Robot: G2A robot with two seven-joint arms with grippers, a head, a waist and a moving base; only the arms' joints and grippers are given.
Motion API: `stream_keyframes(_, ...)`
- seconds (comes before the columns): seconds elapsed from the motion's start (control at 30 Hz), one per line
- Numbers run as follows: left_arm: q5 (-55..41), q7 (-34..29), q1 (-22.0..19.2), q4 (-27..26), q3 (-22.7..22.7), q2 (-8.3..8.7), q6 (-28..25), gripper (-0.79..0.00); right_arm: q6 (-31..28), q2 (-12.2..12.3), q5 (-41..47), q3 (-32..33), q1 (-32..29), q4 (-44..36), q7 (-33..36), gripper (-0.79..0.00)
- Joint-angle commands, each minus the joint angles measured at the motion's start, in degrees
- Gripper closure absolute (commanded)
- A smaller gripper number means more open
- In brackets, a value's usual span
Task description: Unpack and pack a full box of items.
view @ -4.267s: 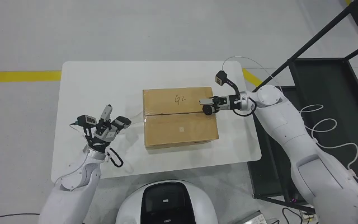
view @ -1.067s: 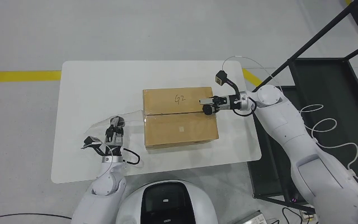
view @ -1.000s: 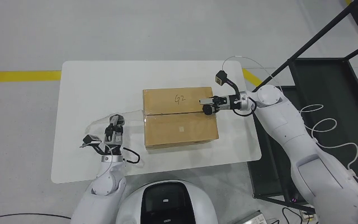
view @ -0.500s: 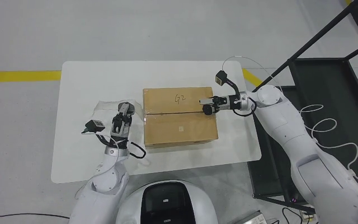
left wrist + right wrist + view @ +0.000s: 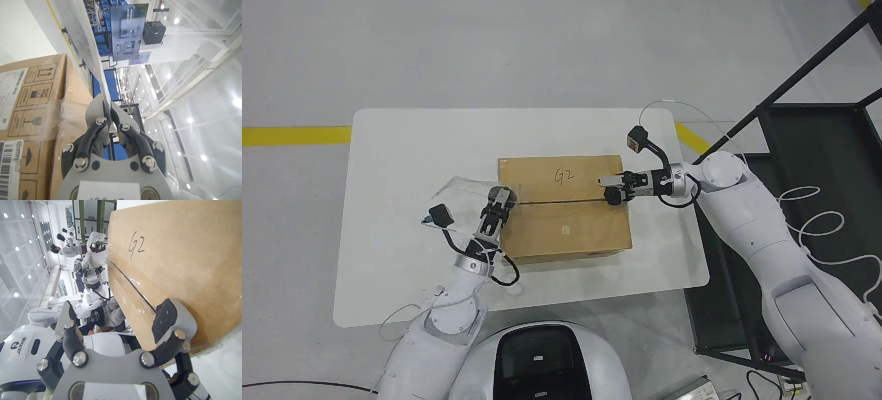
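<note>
The box (image 5: 564, 208) sits shut in the middle of the bench (image 5: 412, 200), its seam running across the top. My left pincer (image 5: 499, 197) is at the box's left edge by the seam, pinched narrow on a strip of clear tape (image 5: 88, 47) that stretches away from the fingers. My right pincer (image 5: 610, 188) is spread wide at the box's right edge. One pad (image 5: 164, 321) lies on the top by the seam, and the other is clear of the cardboard.

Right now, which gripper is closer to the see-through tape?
Left. The left gripper is shut on the tape; the right gripper is open at the box's opposite end.
</note>
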Motion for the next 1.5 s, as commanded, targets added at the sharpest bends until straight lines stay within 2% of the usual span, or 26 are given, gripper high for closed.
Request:
stream_keyframes(0.0, 3.41, 0.27, 0.05, -0.06, 0.79, -0.08, 1.24, 0.0, 0.0, 0.0, 0.0, 0.0, 0.0, 0.0, 0.0, -0.785)
stream_keyframes(0.47, 18.03, 2.26, -1.89, 1.64, 3.62, -0.68, 7.17, 0.0, 0.0, 0.0, 0.0, 0.0, 0.0, 0.0, 0.0, -0.785)
stream_keyframes(0.7, 21.78, 1.93, -2.72, 1.27, 4.87, -1.12, 11.38, 0.0, 0.0, 0.0, 0.0, 0.0, 0.0, 0.0, 0.0, -0.785)
stream_keyframes(0.73, 22.38, 1.77, -2.79, 1.12, 4.95, -1.15, 11.89, -0.046, 0.0, 0.0, 0.0, 0.0, 0.0, 0.0, 0.0, -0.785)
stream_keyframes(0.8, 22.93, 1.63, -2.83, 0.85, 5.05, -1.21, 12.32, -0.332, 0.0, 0.0, 0.0, 0.0, 0.0, 0.0, 0.0, -0.785)
stream_keyframes(0.83, 23.13, 1.41, -2.86, 0.49, 5.13, -1.27, 12.65, -0.785, 0.0, 0.0, 0.0, 0.0, 0.0, 0.0, 0.0, -0.785)
stream_keyframes(1.1, 23.96, -0.55, -2.96, -1.22, 5.47, -1.52, 14.25, -0.785, 0.0, 0.0, 0.0, 0.0, 0.0, 0.0, 0.0, -0.785)
stream_keyframes(1.47, 21.63, -3.79, -4.08, -0.2, 6.36, -2.04, 10.97, -0.785, 0.0, 0.0, 0.0, 0.0, 0.0, 0.0, 0.0, -0.785)
